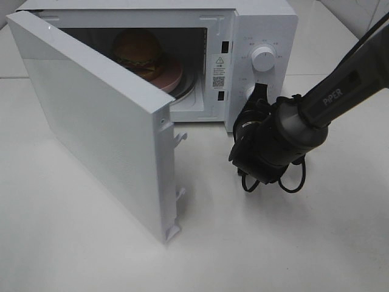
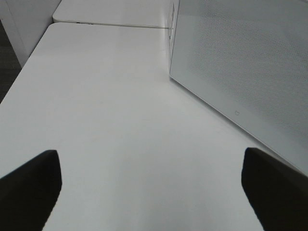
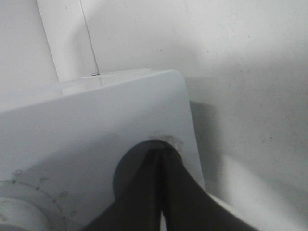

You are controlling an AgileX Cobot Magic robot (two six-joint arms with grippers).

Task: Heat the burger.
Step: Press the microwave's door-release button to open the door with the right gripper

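The burger [image 1: 137, 48], with a golden-brown bun, sits on a pink plate [image 1: 172, 77] inside the white microwave [image 1: 267, 21]. The microwave's door [image 1: 91, 121] stands swung open toward the front left. My right gripper [image 1: 258, 92] is shut with nothing in it. Its tips are at the control panel just below the upper dial [image 1: 263, 58]. In the right wrist view the closed fingertips [image 3: 161, 153] meet in a dark round spot on the panel [image 3: 96, 125]. My left gripper [image 2: 153, 192] is open and empty above the bare table, beside the door's outer face [image 2: 240, 62]. It is out of the high view.
The white table [image 1: 292, 243] spreads in front of and to the right of the microwave. The open door juts out toward the front. The right arm [image 1: 340, 91] reaches in from the right, with cables hanging under its wrist. A table seam [image 2: 110, 24] runs behind the left gripper.
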